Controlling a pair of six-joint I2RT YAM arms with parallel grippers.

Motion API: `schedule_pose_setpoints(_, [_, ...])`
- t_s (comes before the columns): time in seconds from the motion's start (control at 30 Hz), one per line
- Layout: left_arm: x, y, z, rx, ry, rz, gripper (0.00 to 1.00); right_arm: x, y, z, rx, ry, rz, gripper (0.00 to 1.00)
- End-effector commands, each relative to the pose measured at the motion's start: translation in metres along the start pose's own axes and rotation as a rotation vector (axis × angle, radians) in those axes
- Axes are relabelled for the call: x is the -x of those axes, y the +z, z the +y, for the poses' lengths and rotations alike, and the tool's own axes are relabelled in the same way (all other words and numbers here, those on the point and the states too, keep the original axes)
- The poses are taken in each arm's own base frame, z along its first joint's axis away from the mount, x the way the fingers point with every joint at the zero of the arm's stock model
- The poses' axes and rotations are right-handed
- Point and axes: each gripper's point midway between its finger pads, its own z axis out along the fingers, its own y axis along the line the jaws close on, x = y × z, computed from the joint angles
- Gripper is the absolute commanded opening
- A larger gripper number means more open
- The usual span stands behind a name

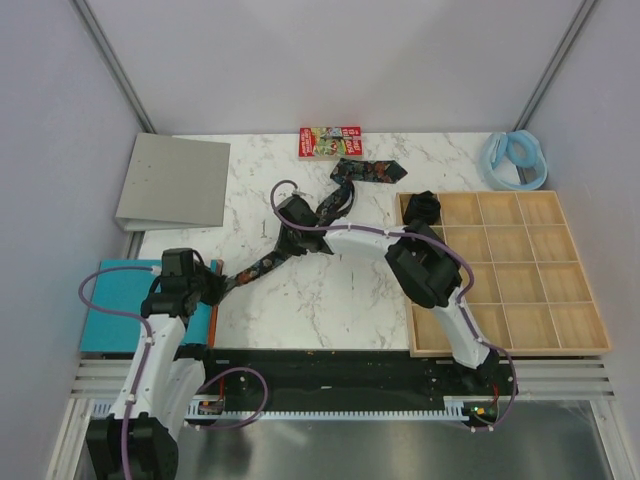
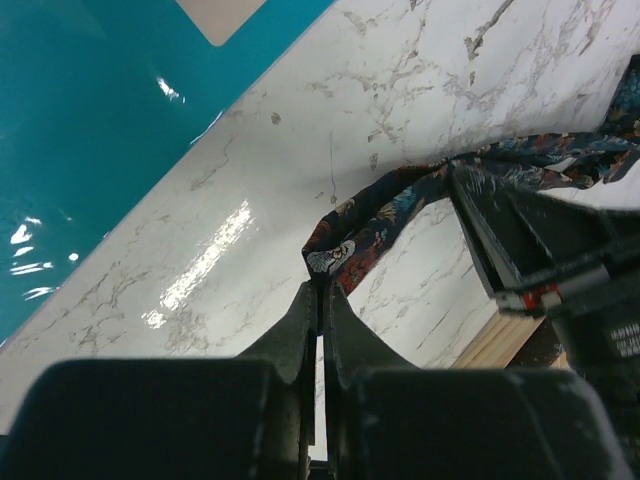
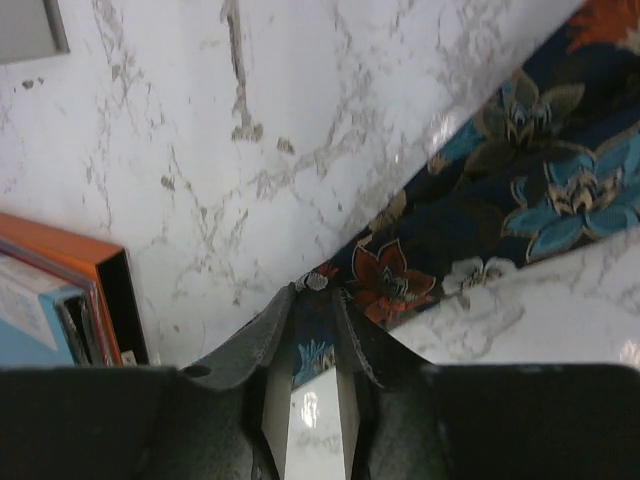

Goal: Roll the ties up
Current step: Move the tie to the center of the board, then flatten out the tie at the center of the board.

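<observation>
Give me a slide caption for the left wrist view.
Left gripper pinching one end of the floral tie over the marble table.

Tie (image 1: 375,171) half hidden, half cropped
From above, the right arm (image 1: 355,240) covers part of its middle; in the right wrist view it runs off the right edge.

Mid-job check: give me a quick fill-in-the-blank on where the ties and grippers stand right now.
1. The left gripper and right gripper both have jaws ___ on the stretched tie.
2. The wooden tray holds ___ coiled tie.
3. The red box lies at the ___ edge of the table.
Missing words: shut; one; far.
</observation>
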Motion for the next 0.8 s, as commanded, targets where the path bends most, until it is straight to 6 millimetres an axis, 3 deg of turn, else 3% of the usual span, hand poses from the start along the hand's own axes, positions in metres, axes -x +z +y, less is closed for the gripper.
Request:
schedule_pose_setpoints(0.0, [0.001,-0.01,0.006,0.008,0.024,-0.019,0.02,0.028,0.033,-0.008,-0.013,-0.027,-0.007,0.29])
schedule_pose_setpoints(0.03, [0.0,-0.012,0.007,0.013,0.024,-0.017,0.02,0.031,0.039,-0.016,-0.042,-0.051,0.006,0.29])
schedule_pose_setpoints(0.07, [0.0,-0.015,0.007,0.005,0.025,-0.022,0.02,0.051,0.04,-0.001,-0.017,-0.059,-0.021,0.3])
schedule_pose_setpoints(0.1, [-0.001,-0.016,0.007,0.004,0.026,-0.024,0.02,0.056,0.058,-0.018,-0.056,-0.063,-0.009,0.3])
schedule_pose_setpoints(0.13, [-0.002,-0.018,0.007,-0.001,0.025,-0.022,0.02,0.06,0.06,-0.027,-0.091,-0.075,0.012,0.3])
schedule_pose_setpoints(0.17, [-0.003,-0.02,0.009,0.0,0.025,-0.024,0.02,0.086,0.055,-0.005,-0.041,-0.102,-0.025,0.31])
schedule_pose_setpoints(0.2, [-0.003,-0.021,0.009,-0.005,0.024,-0.024,0.02,0.101,0.058,-0.011,-0.041,-0.099,-0.031,0.31])
schedule_pose_setpoints(0.27, [-0.008,-0.023,0.006,-0.026,0.021,-0.006,0.02,0.132,0.038,0.006,0.011,-0.118,-0.072,0.35])
schedule_pose_setpoints(0.3, [-0.008,-0.023,0.006,-0.03,0.02,-0.004,0.02,0.159,0.016,0.012,0.035,-0.107,-0.123,0.37])
schedule_pose_setpoints(0.37, [-0.012,-0.023,0.006,-0.039,0.01,0.012,0.02,0.182,-0.004,0.004,0.019,-0.091,-0.168,0.43])
schedule_pose_setpoints(0.4, [-0.012,-0.024,0.005,-0.05,0.008,0.011,0.02,0.211,-0.032,-0.001,0.017,-0.063,-0.227,0.48])
schedule_pose_setpoints(0.47, [-0.014,-0.026,0.003,-0.066,0.0,0.018,0.02,0.221,-0.042,-0.034,-0.058,-0.03,-0.249,0.59])
schedule_pose_setpoints(0.5, [-0.014,-0.028,0.0,-0.082,0.003,0.012,0.02,0.237,-0.059,-0.047,-0.073,-0.008,-0.28,0.63])
schedule_pose_setpoints(0.53, [-0.013,-0.03,-0.003,-0.092,0.01,0.008,0.02,0.231,-0.057,-0.068,-0.116,0.003,-0.261,0.66])
schedule_pose_setpoints(0.6, [-0.011,-0.033,-0.006,-0.103,0.023,-0.003,0.02,0.239,-0.067,-0.088,-0.147,0.013,-0.271,0.72])
schedule_pose_setpoints(0.63, [-0.007,-0.037,-0.011,-0.113,0.044,-0.015,0.02,0.232,-0.065,-0.099,-0.169,0.01,-0.255,0.73])
schedule_pose_setpoints(0.77, [-0.003,-0.045,-0.021,-0.136,0.084,-0.026,0.02,0.23,-0.063,-0.119,-0.218,-0.006,-0.254,0.82])
